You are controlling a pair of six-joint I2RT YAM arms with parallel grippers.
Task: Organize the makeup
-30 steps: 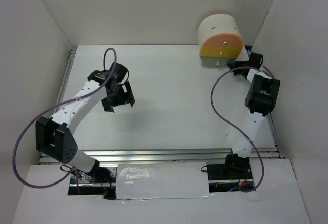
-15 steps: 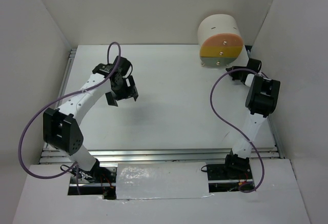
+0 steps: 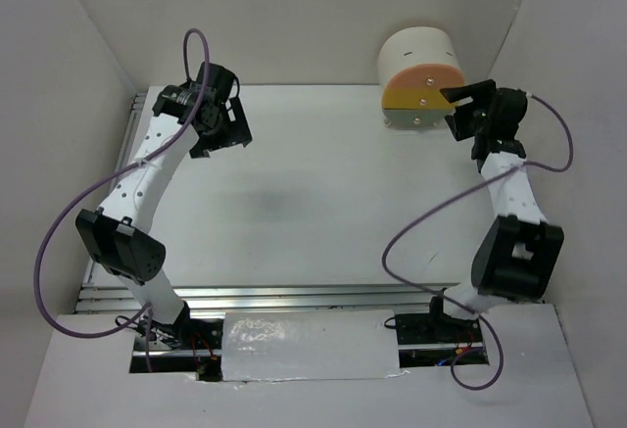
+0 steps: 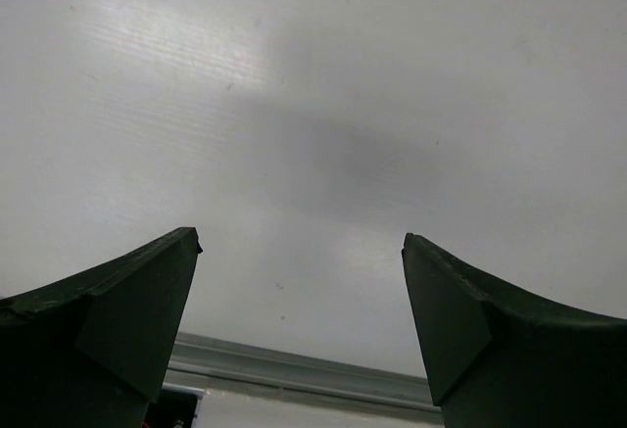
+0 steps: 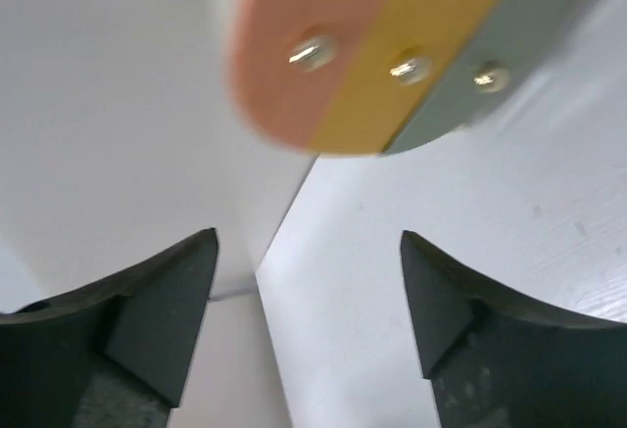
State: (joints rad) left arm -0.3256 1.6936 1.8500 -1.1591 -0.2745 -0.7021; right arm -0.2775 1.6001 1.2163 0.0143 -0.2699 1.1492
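No makeup shows in any view. My left gripper (image 3: 220, 139) hangs over the far left of the white table (image 3: 313, 203), open, with nothing between its fingers. The left wrist view shows a bare white surface and a rail past my left gripper (image 4: 302, 240). My right gripper (image 3: 457, 113) is open and empty just right of the round cream drawer unit (image 3: 421, 75). In the right wrist view, my right gripper (image 5: 309, 237) points below the drawer unit (image 5: 372, 46), whose peach, yellow and grey fronts are closed, each with a metal knob.
White enclosure walls stand on three sides; the right wall (image 3: 578, 154) is close to my right arm. An aluminium rail (image 3: 132, 119) runs along the table's front edge and shows as a rail (image 4: 294, 369) low in the left wrist view.
My left arm swung from mid-table toward the far left corner. My right gripper opened and rose from below the drawer unit to beside its fronts.
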